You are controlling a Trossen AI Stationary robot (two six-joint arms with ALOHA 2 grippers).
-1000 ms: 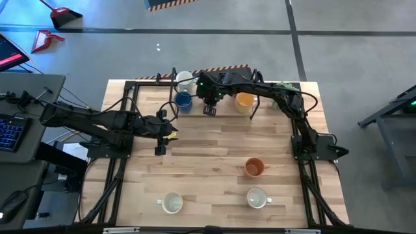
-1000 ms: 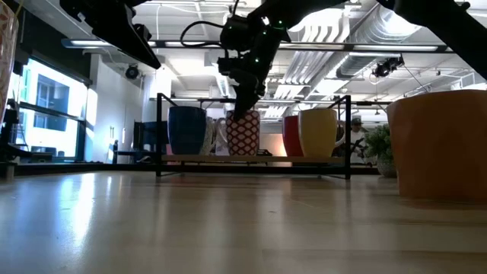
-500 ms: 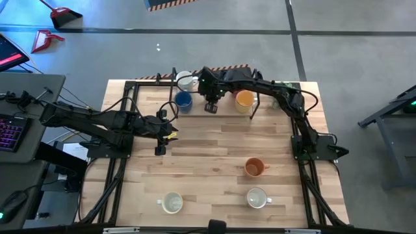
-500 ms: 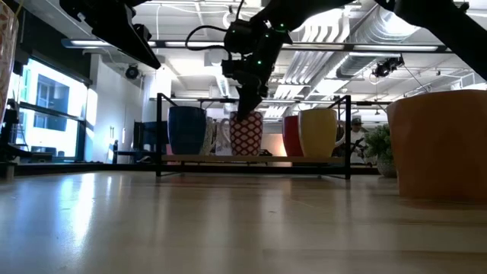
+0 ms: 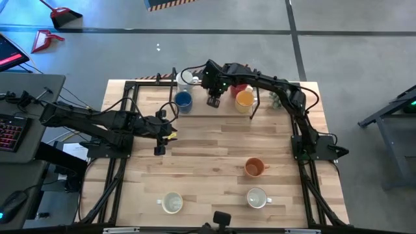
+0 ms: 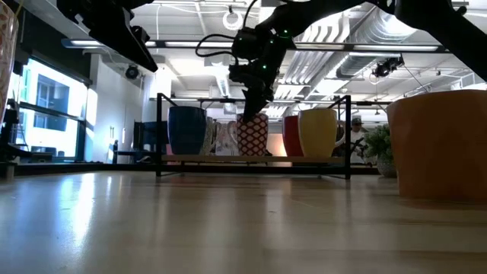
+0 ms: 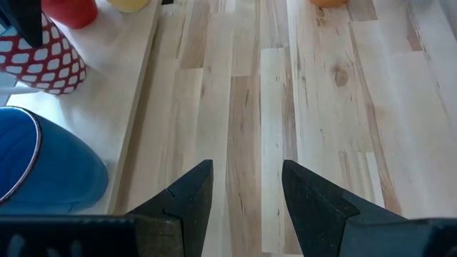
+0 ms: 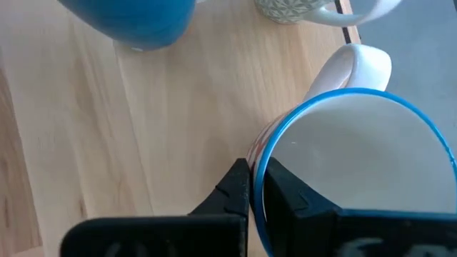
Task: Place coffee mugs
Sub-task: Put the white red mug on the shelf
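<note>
From above, we see the right gripper (image 5: 212, 101) reaching to the far edge of the light wooden table (image 5: 214, 140), between the round blue ceramic mug (image 5: 183, 100) and the yellow-orange ceramic mug (image 5: 244, 99); a cream mug (image 5: 184, 80) sits behind the blue one and a red mug (image 5: 240, 88) just behind the yellow-orange one. The left gripper (image 5: 160, 149) hangs over the table's left middle. Nearer the front stand a darker orange mug (image 5: 254, 168) and two white mugs (image 5: 172, 203) (image 5: 256, 197).

At table height, we see the right gripper (image 6: 255, 106) coming down onto the rim of a red-and-white patterned mug (image 6: 253, 135), which stands in the far row between the blue mug (image 6: 186, 130) and the yellow-orange mug (image 6: 316, 132).

Through the left wrist camera, we see that arm's dark fingers (image 7: 190, 196) spread apart over bare planks, holding nothing.

Through the right wrist camera, we see its fingers (image 8: 238, 187) pinched on the blue-edged rim of the patterned mug (image 8: 357, 171), with the blue mug (image 8: 136, 21) beyond.
</note>
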